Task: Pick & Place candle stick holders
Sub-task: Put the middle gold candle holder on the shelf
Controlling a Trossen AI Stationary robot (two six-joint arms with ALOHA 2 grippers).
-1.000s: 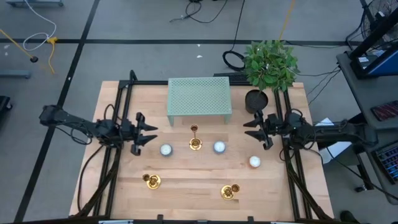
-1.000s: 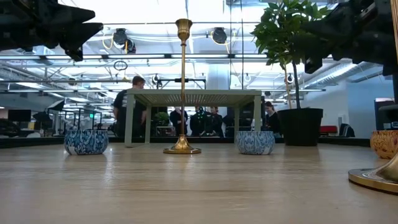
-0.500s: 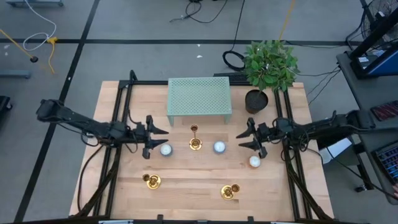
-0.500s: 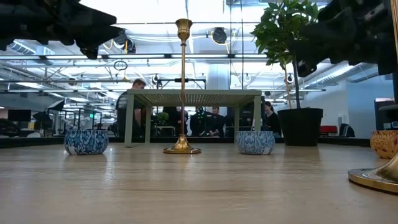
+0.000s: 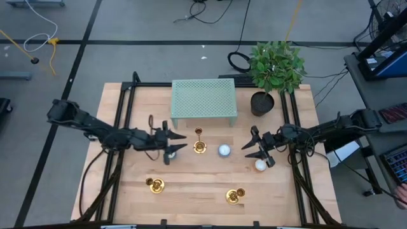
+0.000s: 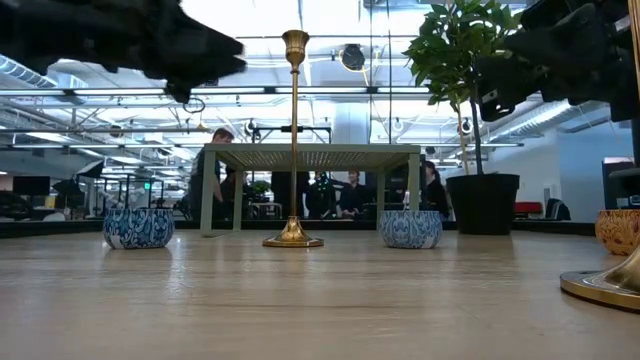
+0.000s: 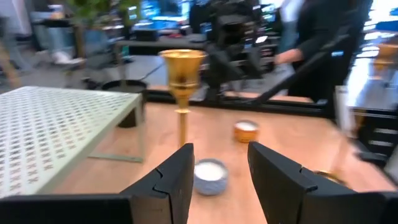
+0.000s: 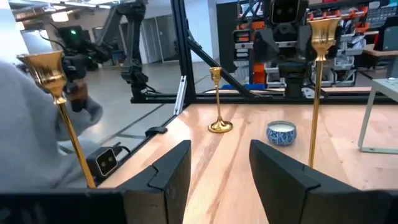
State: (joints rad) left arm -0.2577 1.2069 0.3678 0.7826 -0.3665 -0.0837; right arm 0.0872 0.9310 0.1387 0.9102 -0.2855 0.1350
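Three brass candle stick holders stand upright on their round bases: one at the table's middle [image 5: 199, 143], one front left [image 5: 154, 184], one front right [image 5: 234, 196]. My left gripper [image 5: 176, 145] is open, above the table just left of the middle holder. That holder's stem and cup [image 7: 182, 81] rise beyond the fingers in the left wrist view. My right gripper [image 5: 254, 150] is open, above the table to the right of the middle holder, which shows in its wrist view [image 8: 320, 62]. Neither gripper touches anything.
A pale green mesh rack [image 5: 203, 98] stands at the back, with a potted plant [image 5: 275, 67] to its right. A blue-white tea-light [image 5: 224, 151] sits between the grippers and another tea-light [image 5: 261, 165] lies near my right gripper. People show in the room behind.
My left gripper has moved toward the table's right, closing on the middle candle stick holder and passing over the left tea-light. My right gripper has moved a little toward the table's left and near edge. The holders have not moved.
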